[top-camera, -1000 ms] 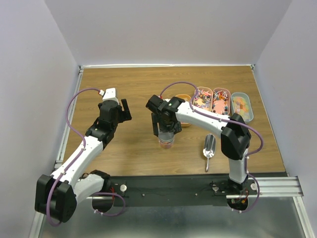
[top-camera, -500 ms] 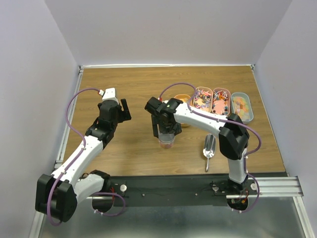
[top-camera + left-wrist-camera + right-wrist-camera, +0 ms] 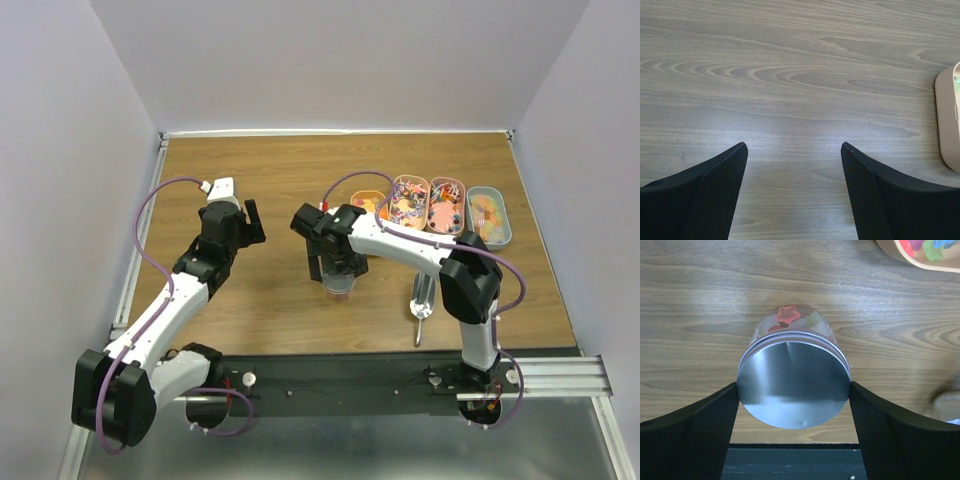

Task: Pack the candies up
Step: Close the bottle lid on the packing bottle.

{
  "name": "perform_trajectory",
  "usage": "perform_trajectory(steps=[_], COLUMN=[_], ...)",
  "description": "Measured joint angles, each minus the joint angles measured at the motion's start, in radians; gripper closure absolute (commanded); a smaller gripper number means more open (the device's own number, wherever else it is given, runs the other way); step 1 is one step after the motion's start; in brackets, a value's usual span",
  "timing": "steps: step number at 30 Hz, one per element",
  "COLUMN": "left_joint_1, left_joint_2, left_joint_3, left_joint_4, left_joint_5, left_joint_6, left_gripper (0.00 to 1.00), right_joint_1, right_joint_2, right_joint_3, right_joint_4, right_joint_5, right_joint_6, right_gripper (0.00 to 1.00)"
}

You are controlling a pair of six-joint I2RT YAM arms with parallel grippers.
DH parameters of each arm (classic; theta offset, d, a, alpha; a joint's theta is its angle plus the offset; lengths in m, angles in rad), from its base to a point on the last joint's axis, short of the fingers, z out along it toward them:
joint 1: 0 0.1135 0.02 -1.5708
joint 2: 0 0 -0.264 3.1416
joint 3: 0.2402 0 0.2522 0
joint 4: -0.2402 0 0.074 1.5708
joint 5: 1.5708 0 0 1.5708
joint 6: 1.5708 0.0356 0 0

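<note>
Right gripper (image 3: 793, 386) flanks metal lid (image 3: 790, 367) of jar (image 3: 762, 332) holding candies (image 3: 789, 315); can't tell if gripping. Left gripper (image 3: 794, 145) spread wide above table (image 3: 790, 75).

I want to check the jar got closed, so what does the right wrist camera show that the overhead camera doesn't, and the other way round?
Only the right wrist view shows the silver lid sitting on the jar, and star-shaped candies through its clear wall. Only the overhead view shows the left gripper off to the jar's left, the metal scoop lying by the right arm, and the whole row of trays. Both show the right gripper straddling the jar; whether its fingers press on the lid I cannot tell.
</note>
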Motion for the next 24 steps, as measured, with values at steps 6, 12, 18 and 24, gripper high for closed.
perform_trajectory(steps=[6, 12, 18, 24], left_joint_1=[0.0, 0.0, 0.0, 0.0], left_joint_2=[0.0, 0.0, 0.0, 0.0], left_joint_3=[0.0, 0.0, 0.0, 0.0], left_joint_4=[0.0, 0.0, 0.0, 0.0], left_joint_5=[0.001, 0.003, 0.003, 0.01], left_joint_6=[0.0, 0.0, 0.0, 0.0], left_gripper=[0.17, 0.17, 0.17, 0.17], right_joint_1=[0.006, 0.006, 0.01, 0.01], right_joint_2=[-0.006, -0.02, -0.027, -0.03], right_joint_3=[-0.031, -0.055, -0.077, -0.098], right_joint_4=[0.027, 0.046, 0.057, 0.06], right_joint_5=[0.013, 0.018, 0.036, 0.039], right_joint_6=[0.024, 0.048, 0.077, 0.104], right_gripper=[0.05, 0.04, 0.0, 0.0])
